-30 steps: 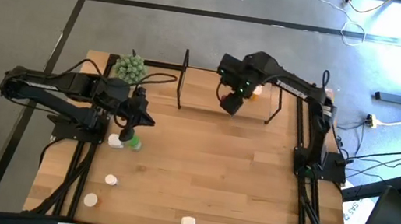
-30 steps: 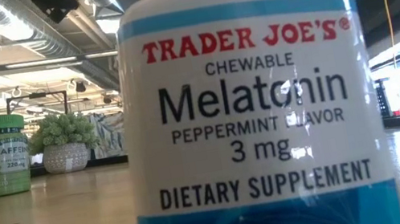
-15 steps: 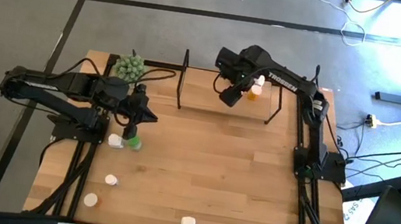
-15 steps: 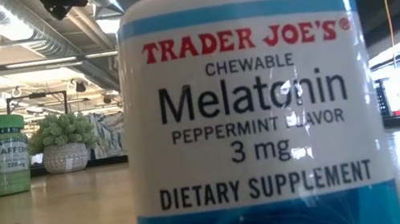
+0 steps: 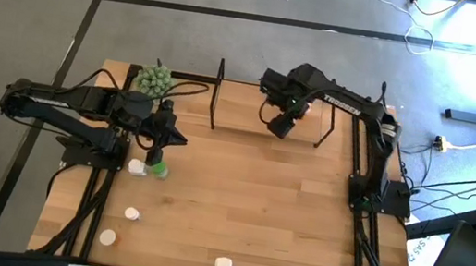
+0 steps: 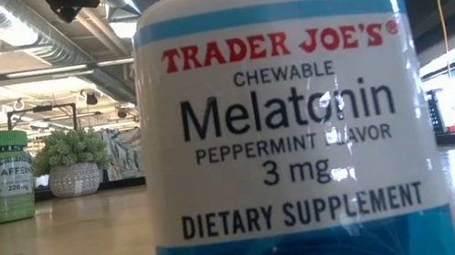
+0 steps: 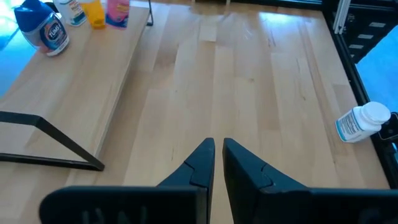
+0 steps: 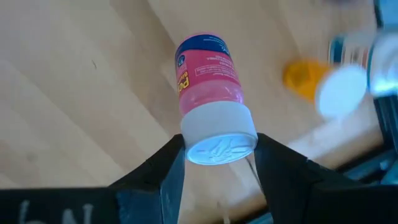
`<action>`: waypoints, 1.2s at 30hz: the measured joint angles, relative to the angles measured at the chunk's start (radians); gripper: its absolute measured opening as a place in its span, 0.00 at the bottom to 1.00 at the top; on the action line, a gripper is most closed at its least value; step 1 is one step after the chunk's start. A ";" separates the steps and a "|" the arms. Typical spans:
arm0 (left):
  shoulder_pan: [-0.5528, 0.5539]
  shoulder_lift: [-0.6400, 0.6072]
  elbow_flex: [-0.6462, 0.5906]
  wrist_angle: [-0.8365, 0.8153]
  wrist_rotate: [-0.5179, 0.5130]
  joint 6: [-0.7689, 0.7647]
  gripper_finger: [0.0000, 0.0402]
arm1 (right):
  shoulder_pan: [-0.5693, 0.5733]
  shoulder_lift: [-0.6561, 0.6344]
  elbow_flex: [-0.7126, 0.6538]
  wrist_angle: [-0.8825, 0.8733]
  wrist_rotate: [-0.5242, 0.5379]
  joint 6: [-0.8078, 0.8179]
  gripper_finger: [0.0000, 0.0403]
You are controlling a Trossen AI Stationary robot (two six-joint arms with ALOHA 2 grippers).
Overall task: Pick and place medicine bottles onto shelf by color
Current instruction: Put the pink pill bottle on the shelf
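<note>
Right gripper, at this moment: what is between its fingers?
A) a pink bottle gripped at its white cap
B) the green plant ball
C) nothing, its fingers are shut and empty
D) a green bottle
A: in the right wrist view the right gripper has its two fingers on either side of the white cap of the pink bottle, above the light-wood shelf.

Bottles (image 7: 93,14) on the shelf (image 7: 74,93), others (image 5: 129,214) across table (image 5: 255,210).
</note>
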 joint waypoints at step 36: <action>0.000 0.000 0.000 0.000 0.000 -0.002 0.07 | -0.106 -0.061 -0.259 0.017 0.065 0.045 0.43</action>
